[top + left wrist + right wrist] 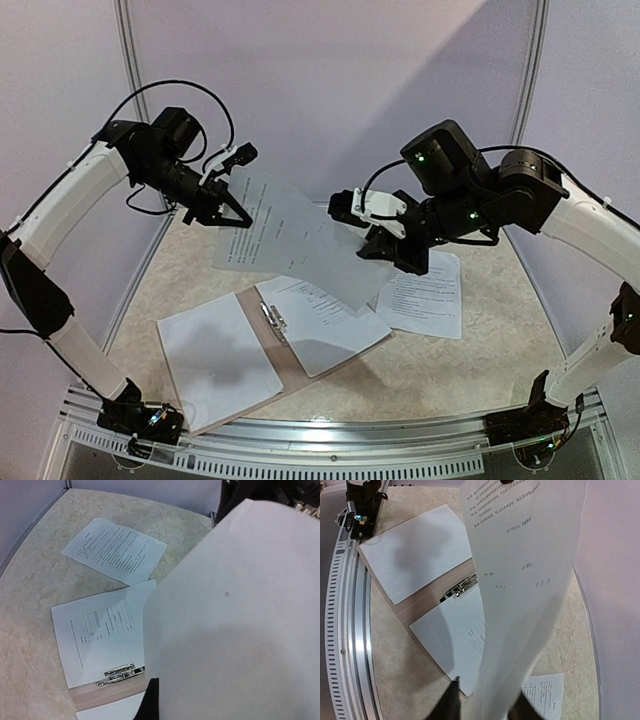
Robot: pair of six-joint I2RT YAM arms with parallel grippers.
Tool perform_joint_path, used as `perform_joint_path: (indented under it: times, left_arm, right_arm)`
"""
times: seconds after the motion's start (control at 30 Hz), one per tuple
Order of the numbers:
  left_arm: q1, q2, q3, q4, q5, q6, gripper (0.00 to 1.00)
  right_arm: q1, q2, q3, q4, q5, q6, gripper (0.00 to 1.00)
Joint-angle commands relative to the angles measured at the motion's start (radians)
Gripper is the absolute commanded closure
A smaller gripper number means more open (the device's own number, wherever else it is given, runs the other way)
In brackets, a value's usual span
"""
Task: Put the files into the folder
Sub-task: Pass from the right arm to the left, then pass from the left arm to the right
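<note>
The top external camera is looking down from above and behind, well back, taking in the whole table (440, 370) with the left arm's base (140, 420) at the near left corner. The left wrist camera is hanging close behind the lifted sheet (240, 620), facing down across the table toward its right edge. The right wrist camera is looking along that sheet toward the near left corner. All three are sharing the open folder (266, 345) and its clip (272, 318).
</note>
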Motion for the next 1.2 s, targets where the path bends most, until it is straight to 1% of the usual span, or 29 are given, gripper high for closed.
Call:
perform_joint_path:
  times: [0.0,0.03,0.07,0.1,0.17,0.2,0.3,0.37,0.43,0.53,0.7,0.8,0.87,0.9,0.93,1.0,1.1,1.13,1.17]
  left_arm:
    - [-0.048,-0.025,0.025,-0.098,-0.027,0.04,1.0]
    - [-0.073,-0.028,0.024,-0.113,-0.074,0.054,1.0]
    - [-0.098,-0.028,0.023,-0.13,-0.124,0.068,1.0]
    - [-0.125,-0.025,0.027,-0.149,-0.179,0.079,1.0]
    - [-0.167,-0.016,0.04,-0.179,-0.239,0.088,1.0]
    - [-0.18,-0.013,0.048,-0.185,-0.252,0.086,1.0]
    - [-0.188,-0.009,0.087,-0.196,-0.233,0.074,1.0]
    - [-0.191,-0.008,0.109,-0.213,-0.215,0.087,1.0]
    - [-0.196,-0.008,0.115,-0.226,-0.22,0.101,1.0]
    - [-0.196,-0.003,0.116,-0.242,-0.26,0.117,1.0]
    - [-0.2,0.002,0.114,-0.26,-0.324,0.136,1.0]
    - [-0.203,0.002,0.115,-0.262,-0.33,0.143,1.0]
    - [-0.203,0.002,0.121,-0.264,-0.326,0.146,1.0]
    - [-0.204,0.003,0.124,-0.266,-0.323,0.148,1.0]
    - [-0.205,0.004,0.127,-0.27,-0.317,0.15,1.0]
    - [-0.207,0.005,0.128,-0.278,-0.316,0.156,1.0]
    - [-0.21,0.009,0.126,-0.288,-0.33,0.157,1.0]
    - [-0.211,0.011,0.125,-0.291,-0.336,0.158,1.0]
    - [-0.211,0.011,0.125,-0.295,-0.34,0.156,1.0]
  right_arm:
    - [-0.011,-0.011,-0.045,0.061,0.046,0.054,0.37]
    - [-0.013,-0.01,-0.05,0.073,0.042,0.061,0.26]
    - [-0.015,-0.007,-0.054,0.087,0.037,0.072,0.2]
    - [-0.015,-0.002,-0.054,0.105,0.031,0.079,0.17]
    - [-0.014,0.017,-0.049,0.15,0.02,0.094,0.15]
    - [-0.014,0.027,-0.046,0.171,-0.022,0.099,0.14]
    - [-0.015,0.071,-0.048,0.226,-0.091,0.116,0.09]
    - [-0.014,0.09,-0.057,0.264,-0.119,0.123,0.09]
    - [-0.015,0.106,-0.053,0.29,-0.158,0.114,0.1]
    - [-0.015,0.126,-0.032,0.31,-0.191,0.115,0.18]
    - [-0.033,0.138,-0.009,0.303,-0.194,0.137,0.42]
    - [-0.044,0.152,0.01,0.271,-0.203,0.166,0.54]
    - [-0.046,0.166,0.02,0.251,-0.21,0.175,0.6]
    - [-0.046,0.171,0.022,0.244,-0.207,0.178,0.6]
    - [-0.046,0.178,0.025,0.242,-0.194,0.182,0.61]
    - [-0.048,0.193,0.038,0.23,-0.162,0.194,0.67]
    - [-0.058,0.218,0.069,0.208,-0.136,0.218,0.82]
    - [-0.061,0.224,0.082,0.198,-0.125,0.225,0.89]
    - [-0.067,0.229,0.093,0.187,-0.117,0.232,0.92]
